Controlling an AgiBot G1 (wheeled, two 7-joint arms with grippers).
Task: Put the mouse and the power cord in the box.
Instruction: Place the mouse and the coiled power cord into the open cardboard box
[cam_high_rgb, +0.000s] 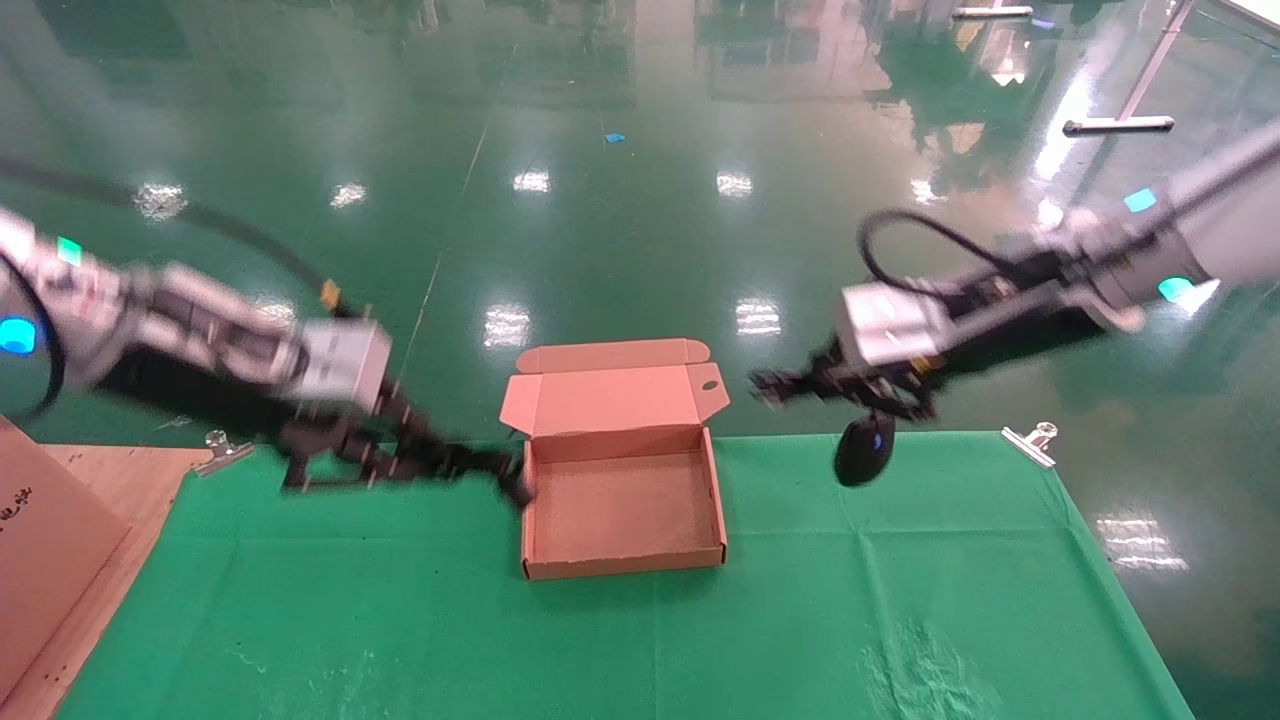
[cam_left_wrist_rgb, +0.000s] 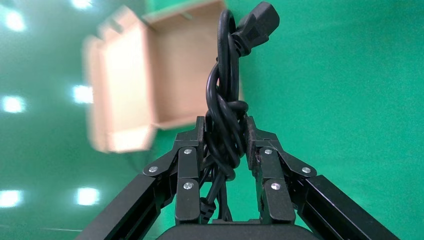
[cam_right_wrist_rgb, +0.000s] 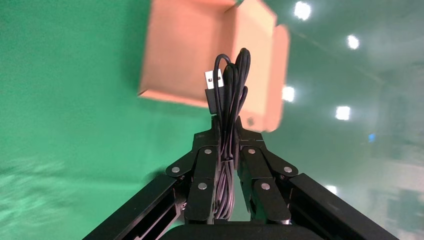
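The tan box (cam_high_rgb: 620, 515) lies open in the middle of the green cloth, its lid (cam_high_rgb: 610, 395) folded back and its inside bare. My left gripper (cam_high_rgb: 470, 462) hovers just left of the box, shut on the bundled black power cord (cam_left_wrist_rgb: 225, 107). The cord's plug end (cam_high_rgb: 517, 484) reaches the box's left wall. My right gripper (cam_high_rgb: 778, 386) hangs above and to the right of the box, shut on the mouse's thin coiled cable (cam_right_wrist_rgb: 230, 97). The black mouse (cam_high_rgb: 864, 450), with a small blue spot, dangles below that gripper over the cloth. The box (cam_left_wrist_rgb: 125, 85) also shows in the left wrist view.
The green cloth (cam_high_rgb: 700, 640) covers the table, held by metal clips at the far corners (cam_high_rgb: 225, 450) (cam_high_rgb: 1030, 440). A flat cardboard piece (cam_high_rgb: 40, 560) leans on the bare wood (cam_high_rgb: 110, 480) at the left. Shiny green floor lies beyond.
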